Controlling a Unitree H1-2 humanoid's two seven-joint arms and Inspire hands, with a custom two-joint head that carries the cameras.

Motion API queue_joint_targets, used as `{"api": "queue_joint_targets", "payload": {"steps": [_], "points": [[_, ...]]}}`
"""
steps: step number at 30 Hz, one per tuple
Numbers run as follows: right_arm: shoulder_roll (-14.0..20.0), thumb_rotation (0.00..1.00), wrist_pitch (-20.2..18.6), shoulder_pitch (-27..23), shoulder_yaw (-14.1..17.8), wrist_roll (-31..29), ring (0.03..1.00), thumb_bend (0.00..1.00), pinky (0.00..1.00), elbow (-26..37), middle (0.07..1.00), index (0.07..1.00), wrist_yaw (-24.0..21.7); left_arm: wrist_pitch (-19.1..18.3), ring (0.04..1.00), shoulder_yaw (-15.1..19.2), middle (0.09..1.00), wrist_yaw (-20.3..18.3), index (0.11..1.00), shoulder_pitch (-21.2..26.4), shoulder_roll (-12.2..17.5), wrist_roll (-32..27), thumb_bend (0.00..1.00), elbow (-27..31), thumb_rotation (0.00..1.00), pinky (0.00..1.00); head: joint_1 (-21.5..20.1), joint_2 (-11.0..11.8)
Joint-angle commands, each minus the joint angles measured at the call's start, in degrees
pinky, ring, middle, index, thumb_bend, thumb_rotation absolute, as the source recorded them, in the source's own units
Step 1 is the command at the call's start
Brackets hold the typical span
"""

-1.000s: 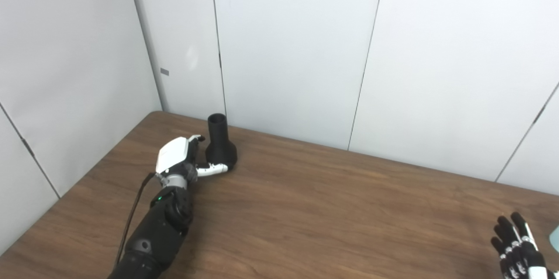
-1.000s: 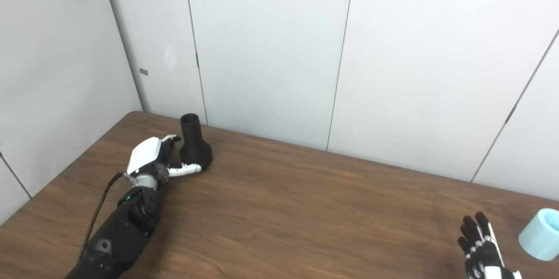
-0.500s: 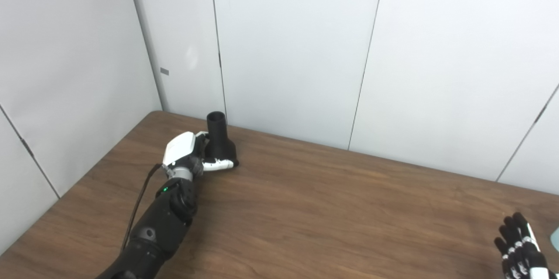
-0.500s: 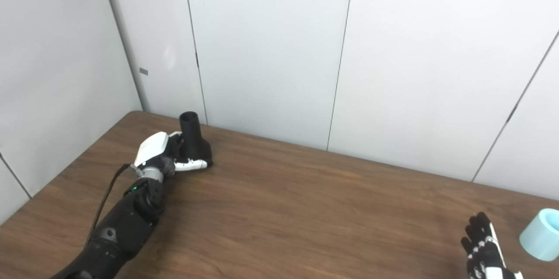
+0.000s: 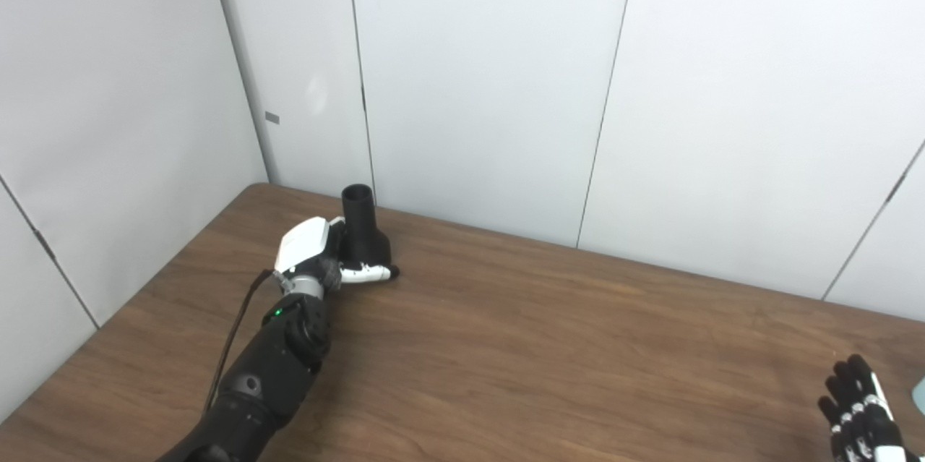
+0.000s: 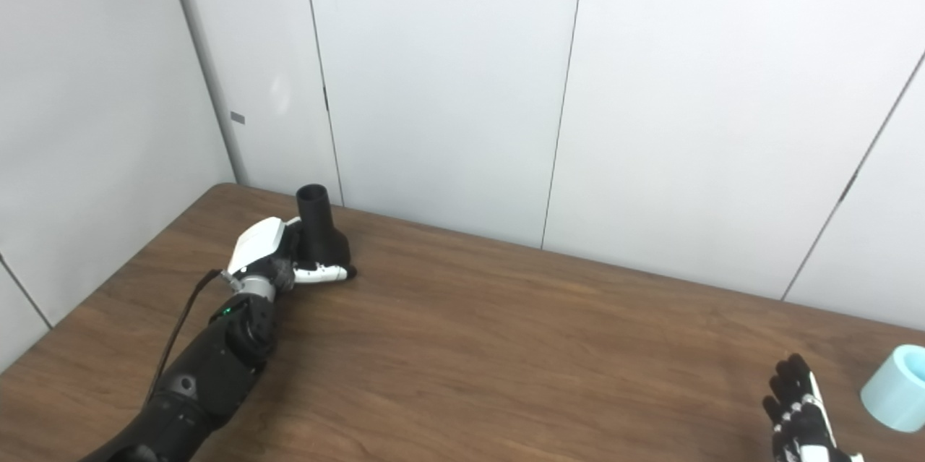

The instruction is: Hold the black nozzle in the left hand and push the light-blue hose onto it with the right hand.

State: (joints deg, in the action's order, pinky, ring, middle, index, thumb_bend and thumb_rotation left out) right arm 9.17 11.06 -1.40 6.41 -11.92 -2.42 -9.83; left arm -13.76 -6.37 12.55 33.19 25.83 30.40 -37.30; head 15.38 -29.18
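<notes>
black nozzle (image 5: 363, 229) upright, neck up, left hand (image 5: 312, 252) touching base

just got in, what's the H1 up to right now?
The left hand is wrapped around the base of the black nozzle, which stands upright on the table near the back corner. The right hand is open at the near right edge, beside the light-blue hose but not touching it.

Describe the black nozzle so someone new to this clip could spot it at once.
Look to the far left corner of the wooden table, near the white wall panels. The black nozzle stands upright there, wide base down, open neck up, with the left hand against it.
</notes>
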Motion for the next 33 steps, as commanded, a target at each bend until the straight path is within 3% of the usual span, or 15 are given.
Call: {"api": "queue_joint_targets", "payload": {"steps": [1,6,11,12,14,17,33], "points": [[-2.3,0.92,-0.4,5.3,-1.0,-0.7,0.999,0.52,1.00,-3.9,0.996,1.000,-0.2,1.2,0.835,-0.4,0.813,-0.5,0.799,2.0,0.1,-0.8,0.93,-1.1,0.38,0.80,0.0,-0.1],[-2.7,0.90,0.0,5.4,-0.9,-0.2,0.991,0.52,1.00,-3.7,0.986,1.000,0.5,1.8,0.792,1.1,0.794,-0.4,0.785,2.1,-0.7,-2.9,0.90,-1.9,0.33,0.70,-0.1,-0.3],[-4.0,0.80,1.5,5.5,0.3,-0.5,0.932,0.51,0.93,-3.4,0.924,0.991,2.4,2.6,0.600,3.2,0.663,2.4,0.703,2.3,-2.1,-4.5,0.81,-2.8,0.05,0.53,-0.1,-0.4],[-4.1,0.79,1.8,5.5,0.5,-0.5,0.925,0.50,0.93,-3.5,0.917,0.988,2.5,3.4,0.565,3.8,0.558,3.1,0.621,2.5,-2.3,-5.1,0.67,-3.6,0.03,0.51,-0.1,-0.4],[-4.2,0.80,2.1,5.5,0.7,-0.5,0.917,0.50,0.94,-3.6,0.905,0.984,2.6,4.8,0.460,4.3,0.507,3.9,0.529,2.4,-2.4,-5.8,0.54,-4.2,0.01,0.49,-0.2,-0.5],[-4.5,0.79,2.2,5.4,0.9,-0.8,0.904,0.50,0.93,-3.5,0.890,0.974,2.9,5.9,0.455,4.0,0.490,4.1,0.475,2.1,-2.2,-5.7,0.48,-4.4,0.00,0.38,-0.2,-0.5],[-4.1,0.80,1.7,5.5,1.0,-0.3,0.897,0.49,0.92,-3.2,0.872,0.983,2.8,6.2,0.453,1.9,0.488,3.7,0.469,0.4,-1.4,-4.5,0.48,-2.0,0.00,0.35,-0.2,-0.9]]}}
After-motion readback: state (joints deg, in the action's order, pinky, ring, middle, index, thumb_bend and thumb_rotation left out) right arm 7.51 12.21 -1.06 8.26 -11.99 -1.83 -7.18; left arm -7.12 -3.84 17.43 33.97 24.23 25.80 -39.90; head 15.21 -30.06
